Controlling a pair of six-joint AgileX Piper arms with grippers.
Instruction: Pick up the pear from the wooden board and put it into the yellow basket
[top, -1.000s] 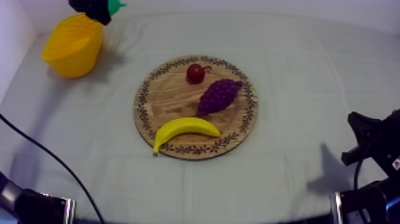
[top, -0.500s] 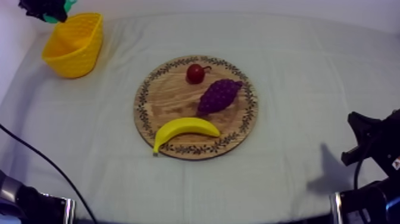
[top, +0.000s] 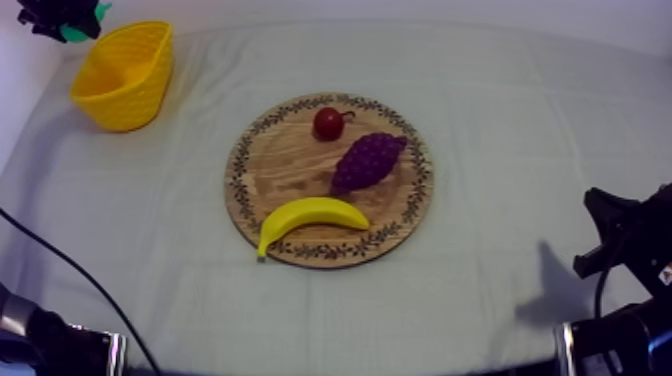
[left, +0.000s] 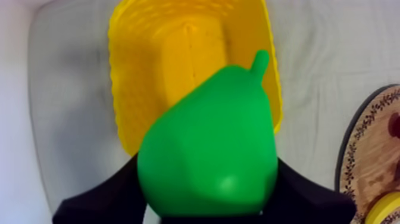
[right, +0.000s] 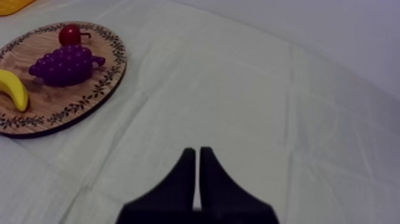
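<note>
Pinching the pear, left gripper hangs above the basket at far left; pear not yet inside. Right gripper sits near right, fingers pressed together, well apart from the board.

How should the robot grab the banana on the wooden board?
Probably across its thick middle, coming straight down from above. The banana lies flat on the wooden board, curved, with its narrow width easy to pinch; the grapes sit apart beyond it, leaving room for a finger.
</note>
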